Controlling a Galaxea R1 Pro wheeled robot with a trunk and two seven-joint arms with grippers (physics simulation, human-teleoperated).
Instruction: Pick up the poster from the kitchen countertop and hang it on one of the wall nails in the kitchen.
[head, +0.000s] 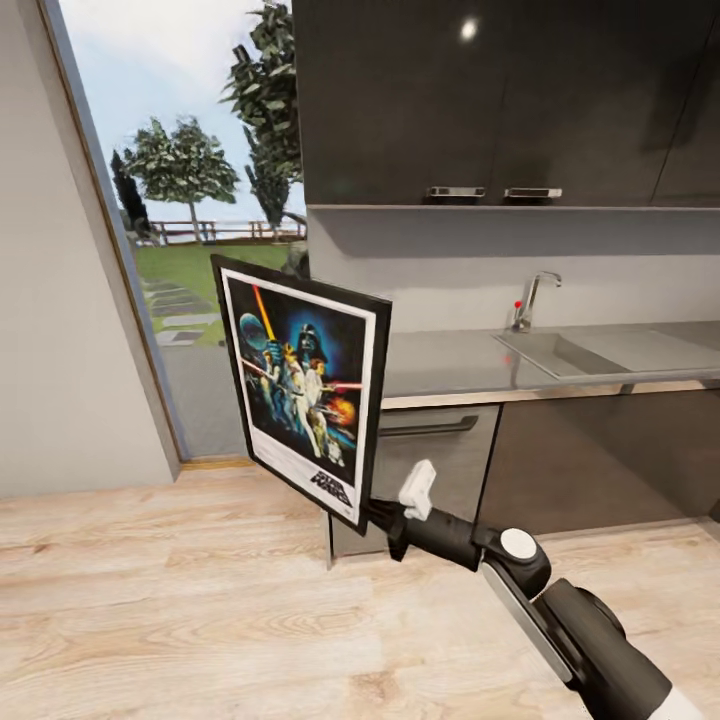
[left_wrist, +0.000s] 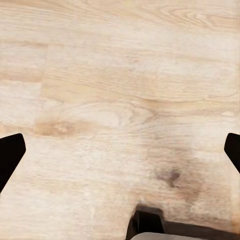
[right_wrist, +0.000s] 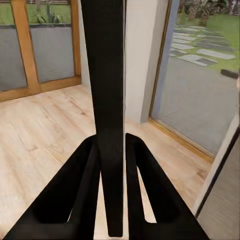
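The black-framed poster (head: 300, 375) with blue space-film art hangs upright in the air, left of the counter's end and in front of the glass door. My right gripper (head: 372, 516) is shut on its lower right corner. In the right wrist view the poster (right_wrist: 109, 75) shows edge-on as a dark strip clamped between the two black fingers (right_wrist: 77, 185). The grey metal kitchen countertop (head: 450, 365) with sink (head: 565, 352) and chrome faucet (head: 532, 298) runs along the wall behind. My left gripper (left_wrist: 120, 155) is open, pointing down at the wooden floor.
Dark upper cabinets (head: 480, 100) hang above the counter, dark lower cabinets (head: 590, 460) stand below it. A tall glass door (head: 190, 250) onto a garden is at the left, beside a grey wall (head: 50, 300). Light wooden floor (head: 200, 600) spreads in front.
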